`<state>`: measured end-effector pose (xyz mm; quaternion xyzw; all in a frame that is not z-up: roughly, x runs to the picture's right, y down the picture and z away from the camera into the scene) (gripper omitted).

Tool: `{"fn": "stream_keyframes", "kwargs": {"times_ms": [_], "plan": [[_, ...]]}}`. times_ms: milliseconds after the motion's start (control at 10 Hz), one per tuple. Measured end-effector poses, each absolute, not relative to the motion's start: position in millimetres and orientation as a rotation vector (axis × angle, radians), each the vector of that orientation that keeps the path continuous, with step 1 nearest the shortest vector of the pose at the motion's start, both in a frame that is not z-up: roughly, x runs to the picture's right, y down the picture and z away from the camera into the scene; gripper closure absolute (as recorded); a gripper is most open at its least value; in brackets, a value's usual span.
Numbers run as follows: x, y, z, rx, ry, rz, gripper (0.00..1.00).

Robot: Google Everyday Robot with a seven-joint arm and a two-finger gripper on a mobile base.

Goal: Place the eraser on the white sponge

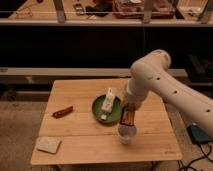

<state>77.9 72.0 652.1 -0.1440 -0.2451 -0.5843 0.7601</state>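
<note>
Camera view: A white robot arm [165, 82] reaches in from the right over a light wooden table [95, 132]. Its gripper [128, 110] points downward above the middle right of the tabletop. The fingers are clamped together on the eraser [128, 119], a small dark block with an orange-red face, which hangs upright from the gripper and is clear of the table. The eraser sits directly above a white cup [127, 135] that stands upright near the front edge. Whether its lower end touches the cup's rim cannot be told.

Just left of the gripper, a round green plate [97, 107] lies at the centre of the table, and a narrow white box [107, 102] rests inside it at a slant. Farther left, a thin reddish-brown sausage-shaped item [62, 111] lies on the boards, apart from the plate.

The white sponge [48, 145], a flat pale pad with a speckled surface, lies on the front left corner of the table. It is well apart from the eraser, with the plate and the cup between them.

Behind the table, a long dark counter [75, 50] runs across the scene, with several objects on top too blurred to name. A dark flat object [199, 134] and a cable [197, 162] lie on the floor to the right of the table.
</note>
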Motion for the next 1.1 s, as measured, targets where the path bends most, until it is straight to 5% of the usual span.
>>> {"fn": "stream_keyframes", "kwargs": {"times_ms": [300,1100], "plan": [[-7,104,666,-0.206,-0.712,-1.34,1.0],[-7,104,666,-0.203,-0.714,-1.342,1.0]]}}
